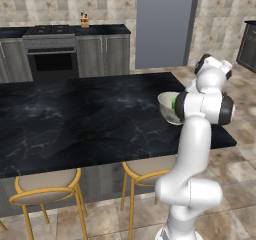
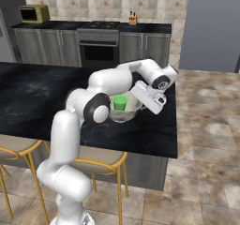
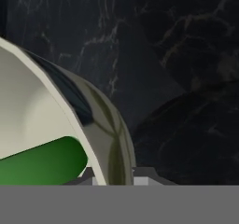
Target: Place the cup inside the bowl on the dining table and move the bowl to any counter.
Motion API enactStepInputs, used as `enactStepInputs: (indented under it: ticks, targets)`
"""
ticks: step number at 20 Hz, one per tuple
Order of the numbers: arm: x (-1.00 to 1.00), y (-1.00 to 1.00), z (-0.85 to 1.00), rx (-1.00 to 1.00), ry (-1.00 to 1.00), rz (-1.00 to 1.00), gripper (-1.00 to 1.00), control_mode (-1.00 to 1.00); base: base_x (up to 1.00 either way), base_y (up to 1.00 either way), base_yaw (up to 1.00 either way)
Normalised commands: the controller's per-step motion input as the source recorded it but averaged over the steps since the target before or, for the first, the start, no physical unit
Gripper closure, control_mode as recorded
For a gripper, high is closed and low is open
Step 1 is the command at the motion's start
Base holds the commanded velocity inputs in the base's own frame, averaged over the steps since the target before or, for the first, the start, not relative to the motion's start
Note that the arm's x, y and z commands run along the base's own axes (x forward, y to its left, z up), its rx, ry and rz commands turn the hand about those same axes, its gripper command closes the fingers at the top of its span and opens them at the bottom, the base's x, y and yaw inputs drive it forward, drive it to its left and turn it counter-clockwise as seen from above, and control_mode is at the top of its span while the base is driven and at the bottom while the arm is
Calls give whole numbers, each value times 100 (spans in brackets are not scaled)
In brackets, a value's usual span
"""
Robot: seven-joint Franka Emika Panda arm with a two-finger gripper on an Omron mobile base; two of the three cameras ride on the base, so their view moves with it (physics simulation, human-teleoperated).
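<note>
tan tiled floor (image 2: 206,125), grey cabinets (image 1: 102,54), black oven (image 2: 99,53), yellow microwave (image 2: 33,14).

Oven (image 2: 99,53), yellow microwave (image 2: 33,14), knife block (image 2: 133,18), stools (image 1: 47,189)

The setting is a home kitchen. A built-in oven (image 2: 99,50) sits among grey cabinets (image 2: 145,48), with a microwave (image 2: 33,14) and a stool-lined marble island (image 1: 75,119).
</note>
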Motion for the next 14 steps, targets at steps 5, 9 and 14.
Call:
enactStepInputs:
  ticks: [5,9,14]
  targets:
    - [-35,-28,48,0,0,0,100,-100,0,0,0]
    - [-31,-28,49,0,0,0,100,-100,0,0,0]
    - [-29,-26,43,0,0,0,100,-100,0,0,0]
